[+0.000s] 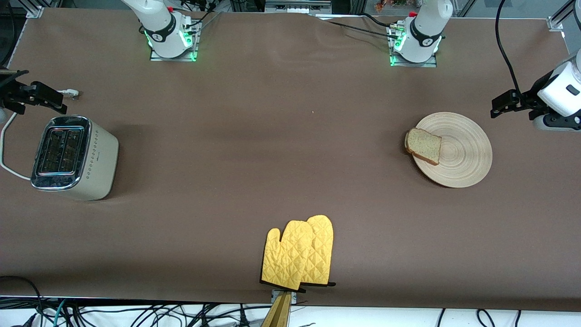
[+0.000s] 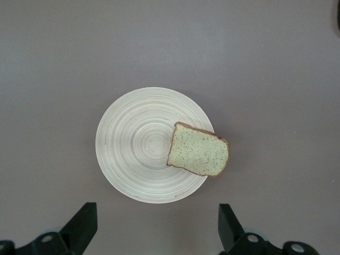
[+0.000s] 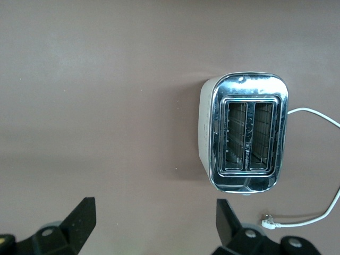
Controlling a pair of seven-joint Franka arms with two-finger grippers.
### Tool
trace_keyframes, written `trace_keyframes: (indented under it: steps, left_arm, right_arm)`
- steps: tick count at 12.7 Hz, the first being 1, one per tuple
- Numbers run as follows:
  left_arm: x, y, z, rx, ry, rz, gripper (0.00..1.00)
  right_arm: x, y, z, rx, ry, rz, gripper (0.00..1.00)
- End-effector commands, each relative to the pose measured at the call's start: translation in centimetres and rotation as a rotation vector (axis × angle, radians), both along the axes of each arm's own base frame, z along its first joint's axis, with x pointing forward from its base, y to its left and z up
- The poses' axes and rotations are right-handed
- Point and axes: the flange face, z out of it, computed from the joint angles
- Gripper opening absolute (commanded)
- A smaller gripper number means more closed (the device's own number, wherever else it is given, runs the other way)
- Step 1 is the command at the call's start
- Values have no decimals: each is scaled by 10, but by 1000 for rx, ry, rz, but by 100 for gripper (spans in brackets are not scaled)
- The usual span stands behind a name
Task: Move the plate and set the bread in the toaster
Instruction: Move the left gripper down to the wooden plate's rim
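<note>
Two arms: you have both up in the air at the counter's two ends, holding nothing.
Left hand (image 1: pixel 498 105): it hangs over the counter at the left arm's end edge, just beside the plate; in the left wrist view (image 2: pixel 156 226) you see its fingers spread wide apart.
Right hand (image 1: pixel 38 94): it hangs over the counter at the right arm's end edge, by the toaster; in the right wrist view (image 3: pixel 155 223) its fingers stand wide apart too.
Plate (image 1: pixel 463 154): it lies flat on the counter (image 1: pixel 272 136) near the left arm's end.
Bread (image 1: pixel 424 146): you see one slice lying on the plate's rim, overhanging on the side toward the counter's middle.
Toaster (image 1: pixel 72 156): it stands upright near the right arm's end, both slots empty, its cord (image 1: pixel 7 150) trailing toward that end edge.
Mitts (image 1: pixel 299 254): two yellow ones lie overlapping at the counter's near edge, around its middle.
</note>
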Motion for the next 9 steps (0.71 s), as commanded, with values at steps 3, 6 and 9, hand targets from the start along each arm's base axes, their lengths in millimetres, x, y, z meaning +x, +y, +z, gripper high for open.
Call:
trace_keyframes:
  steps: [3, 6, 9]
  left_arm:
    - [0, -1, -4, 14, 0, 8, 100]
    - [13, 20, -12, -9, 7, 34, 100]
    - [23, 33, -30, -2, 36, 50, 100]
  right_arm:
    - [-4, 0, 3, -12, 9, -9, 100]
    - [-5, -1, 3, -12, 17, -6, 100]
    - [-5, 0, 3, -12, 17, -10, 100]
